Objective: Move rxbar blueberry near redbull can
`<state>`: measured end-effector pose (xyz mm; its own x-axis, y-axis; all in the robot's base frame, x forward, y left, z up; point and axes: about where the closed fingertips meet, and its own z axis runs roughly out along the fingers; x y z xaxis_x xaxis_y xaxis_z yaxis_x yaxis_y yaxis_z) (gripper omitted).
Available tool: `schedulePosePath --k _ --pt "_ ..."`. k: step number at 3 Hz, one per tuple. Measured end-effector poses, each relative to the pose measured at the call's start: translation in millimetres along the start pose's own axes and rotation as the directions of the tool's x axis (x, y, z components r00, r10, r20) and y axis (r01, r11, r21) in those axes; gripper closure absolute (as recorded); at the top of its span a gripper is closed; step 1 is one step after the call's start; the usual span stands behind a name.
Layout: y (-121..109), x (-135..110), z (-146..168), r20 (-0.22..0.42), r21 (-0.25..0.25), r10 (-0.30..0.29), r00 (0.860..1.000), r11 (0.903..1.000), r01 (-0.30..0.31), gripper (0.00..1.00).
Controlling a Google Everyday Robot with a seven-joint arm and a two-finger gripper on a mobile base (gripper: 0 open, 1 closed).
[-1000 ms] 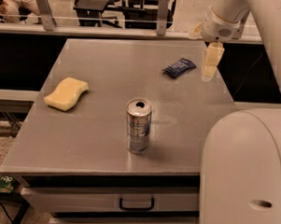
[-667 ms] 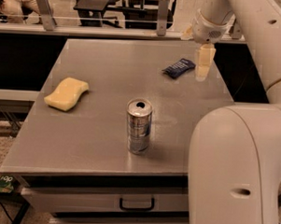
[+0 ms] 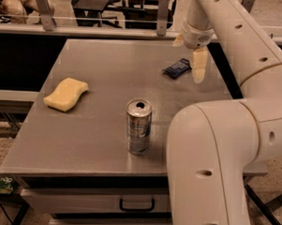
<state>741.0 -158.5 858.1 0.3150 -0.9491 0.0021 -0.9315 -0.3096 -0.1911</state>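
The rxbar blueberry [image 3: 177, 67], a flat dark navy wrapper, lies on the grey table [image 3: 105, 75] at its far right. The redbull can [image 3: 139, 126], silver with a pull-tab top, stands upright near the table's front middle, well apart from the bar. My gripper [image 3: 197, 70] hangs from the arm just right of the bar, its pale fingers [image 3: 198, 64] pointing down, slightly above the tabletop. It holds nothing that I can see.
A yellow sponge [image 3: 66, 93] lies on the table's left side. My arm's large white body [image 3: 214, 155] fills the right foreground and covers part of the table's front edge. A drawer with a handle [image 3: 137, 205] is below the front edge. A railing [image 3: 88, 23] runs behind the table.
My gripper has moved left, closer to the bar's right end. The arm's body has swung further into view. The bar, can and sponge have not moved.
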Motion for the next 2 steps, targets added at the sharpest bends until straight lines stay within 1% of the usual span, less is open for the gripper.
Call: schedulePosePath --k 1,2 --pt "-9.6 -3.4 11.3 -0.041 -0.027 -0.081 0.996 0.9964 0.08 0.0" --pt "-18.2 -8.2 18.0 -0.059 -0.039 -0.144 0.988 0.9891 0.142 0.0"
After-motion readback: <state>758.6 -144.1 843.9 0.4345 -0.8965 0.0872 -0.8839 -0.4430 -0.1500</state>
